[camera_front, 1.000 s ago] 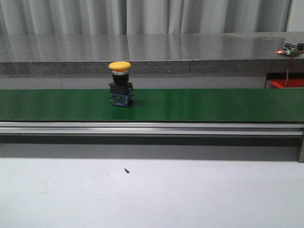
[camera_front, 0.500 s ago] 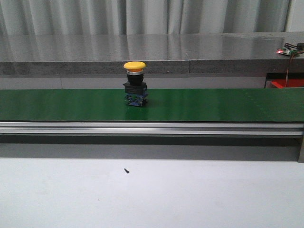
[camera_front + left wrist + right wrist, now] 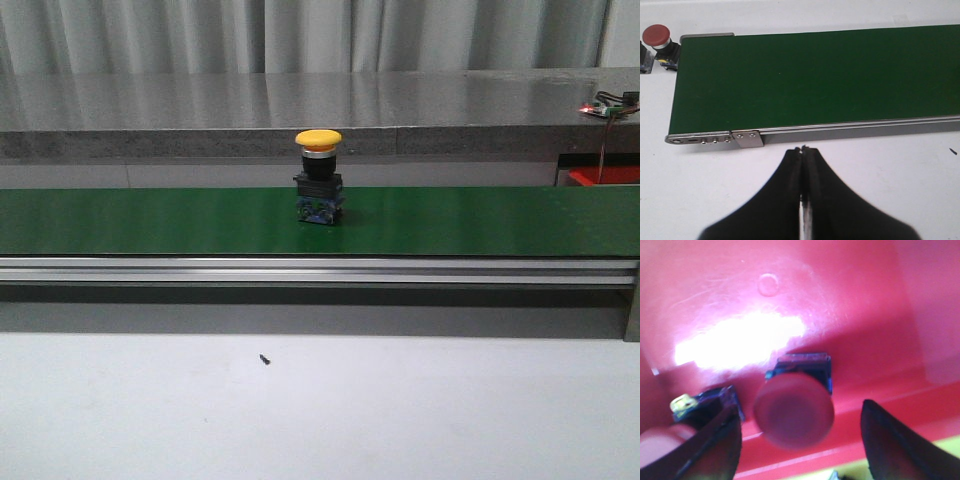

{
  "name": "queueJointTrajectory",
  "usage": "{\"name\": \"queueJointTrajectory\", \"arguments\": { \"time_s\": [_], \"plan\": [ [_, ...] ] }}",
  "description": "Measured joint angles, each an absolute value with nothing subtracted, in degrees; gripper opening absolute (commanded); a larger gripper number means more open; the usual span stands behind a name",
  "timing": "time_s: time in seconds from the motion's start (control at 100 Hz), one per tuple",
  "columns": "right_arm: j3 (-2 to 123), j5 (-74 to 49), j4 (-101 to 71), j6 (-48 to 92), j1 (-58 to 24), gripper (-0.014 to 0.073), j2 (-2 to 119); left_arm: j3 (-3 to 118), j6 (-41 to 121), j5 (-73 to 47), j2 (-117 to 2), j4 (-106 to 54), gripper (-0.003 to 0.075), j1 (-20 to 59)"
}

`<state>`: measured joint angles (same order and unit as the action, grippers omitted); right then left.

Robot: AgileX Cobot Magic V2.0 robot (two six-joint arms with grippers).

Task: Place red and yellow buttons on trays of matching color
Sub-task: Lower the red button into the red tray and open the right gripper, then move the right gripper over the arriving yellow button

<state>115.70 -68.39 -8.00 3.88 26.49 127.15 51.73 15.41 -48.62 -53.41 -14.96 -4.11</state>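
Front view: a yellow mushroom-head push button (image 3: 319, 175) on a black body with a blue base stands upright on the green conveyor belt (image 3: 480, 220), just left of frame centre. The belt runs across the full width of the frame, with an aluminium side rail (image 3: 320, 270) along its near edge. The white bench (image 3: 400, 410) fills the lower half of the frame and carries a small dark speck (image 3: 265, 359). A red tray (image 3: 605, 177) shows as a sliver at the right edge, behind the belt. Neither arm appears in this view.

Left wrist view: the left gripper (image 3: 803, 150) sits at the bottom centre of the frame, over the white bench and just short of the belt's side rail. Its black jaws are pressed together with nothing between them. A red mushroom-head push button (image 3: 656, 41) stands off the end of the belt, in the upper left corner of the frame.

Right wrist view: the right gripper (image 3: 800, 427) is inside the red tray (image 3: 855, 300). Its jaws are spread wide, one at each lower corner of the frame. A second red mushroom-head button (image 3: 794, 407) lies between them, blurred, on the tray floor; neither jaw touches it. Another red button (image 3: 665, 437) shows partly at the lower left, behind one jaw.
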Motion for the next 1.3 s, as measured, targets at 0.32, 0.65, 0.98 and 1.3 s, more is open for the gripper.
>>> {"name": "queueJointTrajectory", "arguments": {
  "time_s": [0.32,0.65,0.98,1.3],
  "plan": [
    [115.8,-70.4,-8.0,3.9,26.5,0.0507,120.7,51.7,15.4,-48.6,-53.4,-15.0,-0.0020,-4.1],
    [115.8,-71.1,-9.9,3.9,26.2,0.0282,113.5,51.7,15.4,-48.6,-53.4,-15.0,-0.0020,-4.1],
    [107.1,-71.3,-9.9,3.9,22.5,-0.0072,104.5,51.7,15.4,-48.6,-53.4,-15.0,-0.0020,-4.1],
    [96.5,-66.1,-9.9,3.9,12.5,-0.0067,96.0,51.7,15.4,-48.6,-53.4,-15.0,-0.0020,-4.1]
  ]
}}
